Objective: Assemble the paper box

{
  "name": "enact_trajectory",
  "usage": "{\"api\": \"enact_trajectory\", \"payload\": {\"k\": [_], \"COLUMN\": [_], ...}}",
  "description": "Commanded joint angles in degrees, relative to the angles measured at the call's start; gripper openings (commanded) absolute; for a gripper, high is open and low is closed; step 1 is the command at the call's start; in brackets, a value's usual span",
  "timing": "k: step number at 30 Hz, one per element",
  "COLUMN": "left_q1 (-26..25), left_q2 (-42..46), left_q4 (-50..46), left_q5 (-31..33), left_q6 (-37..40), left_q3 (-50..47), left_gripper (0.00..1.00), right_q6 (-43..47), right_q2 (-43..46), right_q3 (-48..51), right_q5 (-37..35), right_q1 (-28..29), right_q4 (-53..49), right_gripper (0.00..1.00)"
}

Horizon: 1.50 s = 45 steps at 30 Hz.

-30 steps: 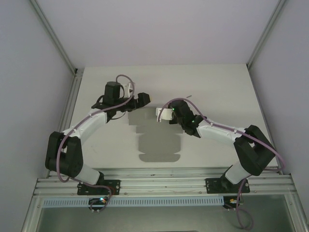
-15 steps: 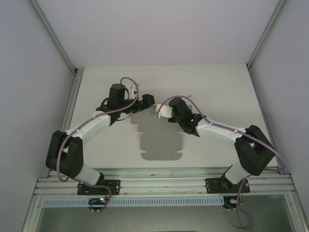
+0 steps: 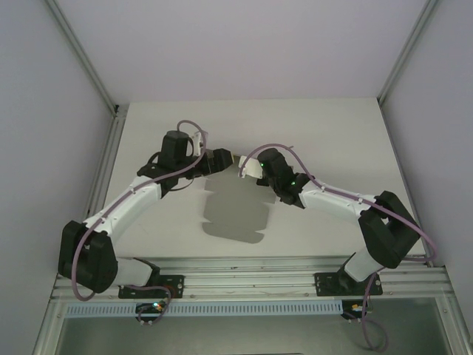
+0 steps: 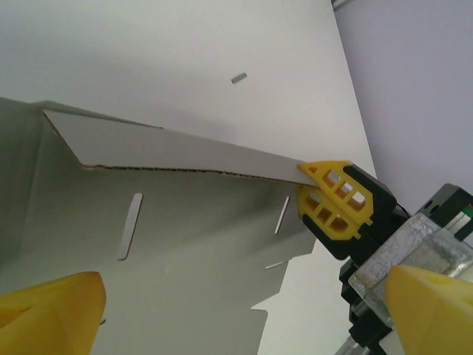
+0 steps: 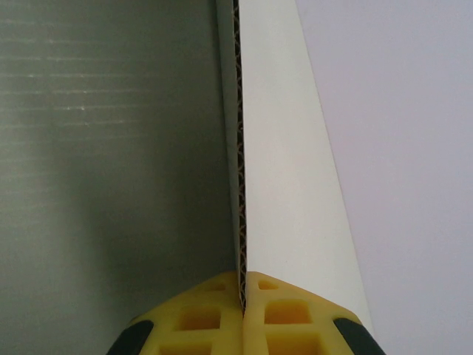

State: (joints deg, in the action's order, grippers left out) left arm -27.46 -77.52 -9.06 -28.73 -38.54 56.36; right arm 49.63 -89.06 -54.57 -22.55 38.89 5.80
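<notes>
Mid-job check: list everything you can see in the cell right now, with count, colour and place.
paper box: one, grey, flat die-cut sheet with slots, table centre, far flap raised
table: one, white, under the sheet
frame rails: silver, along the near edge
cables: two, purple, one along each arm
right end effector: one, yellow pads, shut on the raised flap's edge
left end effector: one, yellow fingertips, open, facing that flap
</notes>
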Motion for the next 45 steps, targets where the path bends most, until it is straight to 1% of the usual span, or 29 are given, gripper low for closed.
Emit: {"api": "enact_trajectory", "payload": {"k": [1,4,6,7,10,12,14,15,16,19,21,23,26,28,30,34,39,42,45], "left_q1": [-0.60,-0.57,-0.66,-0.66,-0.62,-0.25,0.72,1.21,1.53,1.73,1.67,1.49,1.45,1.46,1.36,0.92,0.74,0.57,0.55], "left_q2": [-1.11,-2.46,-1.08,0.22,4.69,6.15,6.13,5.60,4.80,0.03,-3.27,-5.81,-8.47,-9.06,-9.14,-9.29,-11.79,-13.40,-13.97], "left_q4": [0.87,0.40,-3.08,-5.28,-12.46,-17.22,-19.65,-19.25,-18.25,-15.69,-13.45,-12.69,-15.26,-15.60,-15.49,-11.23,-6.81,-1.32,8.64], "left_q5": [-3.84,-5.14,-3.51,-1.61,7.19,12.66,14.90,14.53,13.13,5.93,1.74,0.94,2.14,3.06,2.38,-2.32,-6.31,-9.77,-13.24], "left_q6": [0.39,1.43,3.87,5.38,10.52,13.67,15.08,15.23,15.17,14.46,14.55,14.77,15.94,16.24,16.04,14.43,11.41,7.95,2.38], "left_q3": [0.61,2.20,4.08,4.92,7.09,9.05,10.88,11.53,11.82,14.04,15.23,16.37,18.24,17.62,16.41,12.89,12.28,11.65,9.24], "left_gripper": [0.95,0.92,0.92,0.92,0.94,0.95,0.93,0.91,0.87,0.74,0.70,0.65,0.56,0.56,0.55,0.54,0.54,0.52,0.51], "right_q6": [-1.83,0.20,0.37,0.68,0.91,0.83,0.78,0.67,0.65,0.38,0.48,0.64,0.78,0.23,-0.81,-1.41,-1.42,-1.46,-1.29], "right_q2": [1.65,2.16,2.25,2.36,2.93,3.33,3.40,3.34,3.20,2.83,2.63,2.45,2.16,2.06,2.00,1.98,2.24,2.23,1.84], "right_q3": [-1.06,0.50,0.52,0.51,0.66,0.78,0.86,0.86,0.87,0.57,0.53,0.25,0.00,-0.12,-0.19,0.07,0.42,0.49,0.98], "right_q5": [-1.16,0.42,0.06,-0.04,0.30,0.90,1.31,1.56,1.79,2.09,2.36,2.25,1.23,1.36,0.60,1.76,4.16,5.22,6.90], "right_q1": [0.05,0.48,0.48,0.52,0.52,0.49,0.48,0.49,0.48,0.74,0.92,1.05,1.01,1.01,1.01,1.16,2.21,2.76,3.35], "right_q4": [0.65,2.45,1.79,1.48,0.66,0.25,0.27,0.17,0.20,0.40,0.51,0.33,0.82,0.79,1.54,2.35,2.79,3.13,3.73], "right_gripper": [0.00,0.00,0.00,0.00,0.00,0.00,0.00,0.00,0.00,0.00,0.00,0.00,0.00,0.00,0.00,0.00,0.00,0.00,0.00]}}
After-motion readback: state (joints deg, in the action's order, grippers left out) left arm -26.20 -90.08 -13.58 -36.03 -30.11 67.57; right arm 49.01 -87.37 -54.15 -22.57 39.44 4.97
